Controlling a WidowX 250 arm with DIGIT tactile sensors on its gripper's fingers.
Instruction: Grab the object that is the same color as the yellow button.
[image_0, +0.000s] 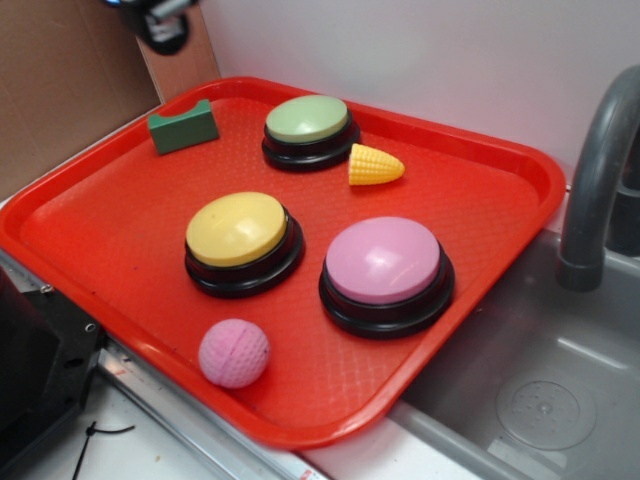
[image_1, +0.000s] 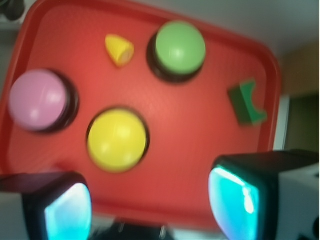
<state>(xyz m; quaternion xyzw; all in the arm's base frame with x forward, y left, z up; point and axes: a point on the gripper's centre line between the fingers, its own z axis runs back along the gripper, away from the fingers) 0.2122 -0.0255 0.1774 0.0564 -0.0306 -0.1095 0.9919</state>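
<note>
Red plastic forms the shallow tray (image_0: 120, 230) that carries everything, and its raised rim probably keeps the round pink dimpled ball (image_0: 234, 352), at the lower middle of the exterior frame, from rolling off. Three large dome buttons on black circular bases sit spread apart on it: the yellow button (image_0: 240, 240) near the centre, one green-topped button (image_0: 308, 130) at the upper middle, and one pink-topped button (image_0: 386, 272) to the lower right. One small yellow ribbed plastic toy corn cob (image_0: 374, 165), the object matching the yellow button's colour, lies on its side just right of the green-topped button, apparently clear of its base, so it looks reachable from above. One dark green notched block (image_0: 183, 126) rests at the upper left. The gripper (image_1: 150, 207) hangs high over the near edge of the tray in the wrist view, jaws wide apart and empty, with the corn cob in the upper left of that frame, well away from it.
</note>
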